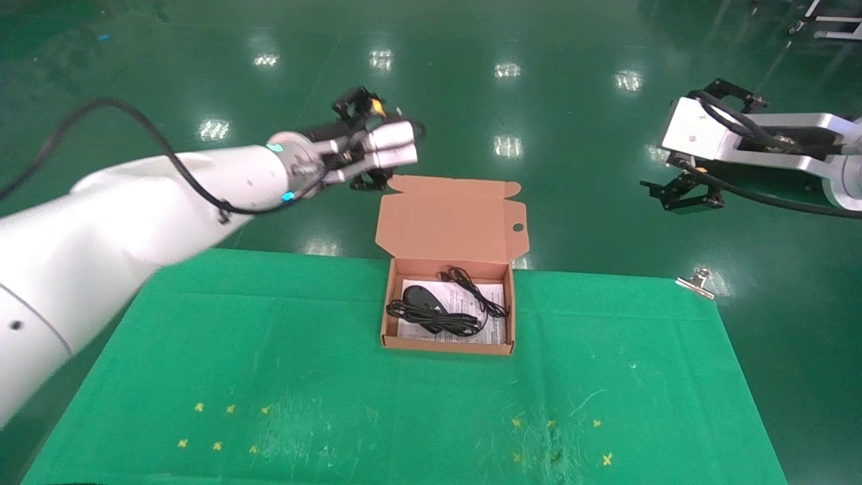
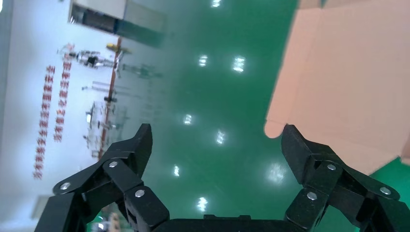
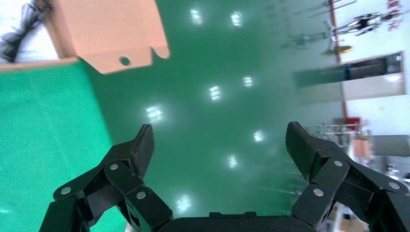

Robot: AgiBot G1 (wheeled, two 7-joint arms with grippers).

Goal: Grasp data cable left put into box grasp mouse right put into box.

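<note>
Left pincer (image 1: pixel 369 145): raised off the desk beyond its far edge, above the green floor; its fingers (image 2: pixel 135 145) are spread wide with nothing between them.
Box lid, seen from the left wrist: the tan flap fills one side of that view, its rounded tab close beside one finger of the left pincer and not touching it.
Desk (image 1: pixel 269 350): green cloth surface, lying nearer the robot than both pincers; small yellow cross marks sit near its front edge.
Box (image 1: pixel 448 345): brown cardboard, on the desk between the two pincers, nearer to the left one and lower than both; the hinged lid stands open at the far side, with a round hole near its right edge.
Printed sheet (image 1: pixel 495 330): white, lying flat on the box floor.
Mouse (image 1: pixel 422 296): black, inside the box toward the left-pincer side, on the sheet; its thin cord loops toward the far right corner of the box.
Data cable (image 1: pixel 438 321): black coiled bundle inside the box, lying across the near part of the sheet, touching the mouse.
Metal clip (image 1: pixel 697 281): silver, on the far right corner of the desk, below the right pincer.
Right pincer (image 1: pixel 680 192): raised off the desk past its far right corner, well apart from the box; fingers (image 3: pixel 138 147) wide apart, holding nothing.
</note>
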